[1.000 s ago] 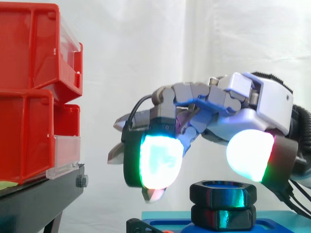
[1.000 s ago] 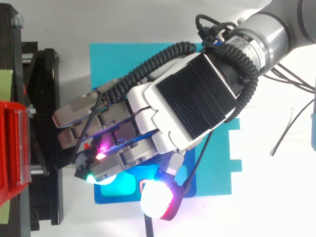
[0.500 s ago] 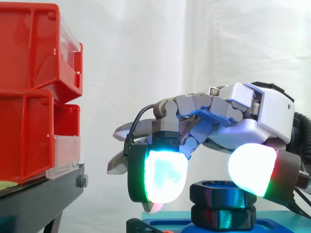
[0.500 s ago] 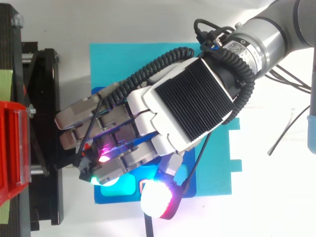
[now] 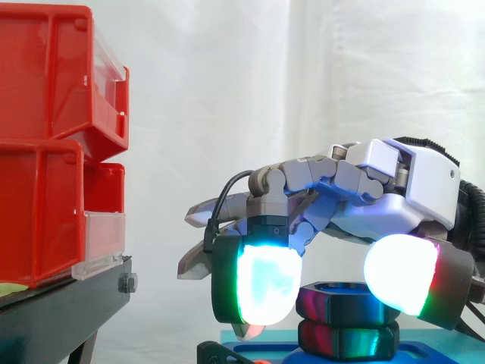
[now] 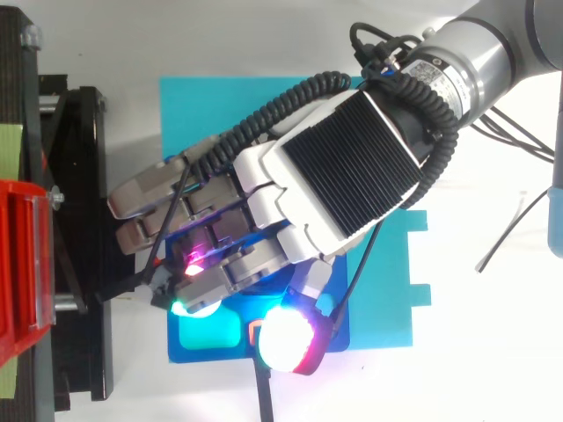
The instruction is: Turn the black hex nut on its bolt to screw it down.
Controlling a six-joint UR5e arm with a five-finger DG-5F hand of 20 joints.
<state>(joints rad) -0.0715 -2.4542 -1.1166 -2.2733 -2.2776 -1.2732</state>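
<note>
Two black hex nuts sit stacked on a blue fixture [image 5: 261,350]; the upper nut [image 5: 341,302] rests on the lower nut [image 5: 345,340], and the bolt itself is hidden. My hand [image 5: 394,182] hovers low over the stack with loosely bent fingers. One glowing pad [image 5: 261,284] hangs at the upper nut's left, another [image 5: 402,273] at its right, both nearer the camera than the nut. I see no clear grip on it. From above, my hand [image 6: 343,176] covers the nuts.
Red bins [image 5: 45,136] on a black stand [image 5: 61,311] rise close at the left. The blue fixture lies on a teal mat [image 6: 220,114]. A small red-orange part [image 5: 216,353] sits at the fixture's near left corner. Thin cables trail off to the right [image 6: 519,229].
My hand has sunk and shifted slightly right, bringing its glowing pads from above the upper nut down to its level. The nuts have not visibly turned.
</note>
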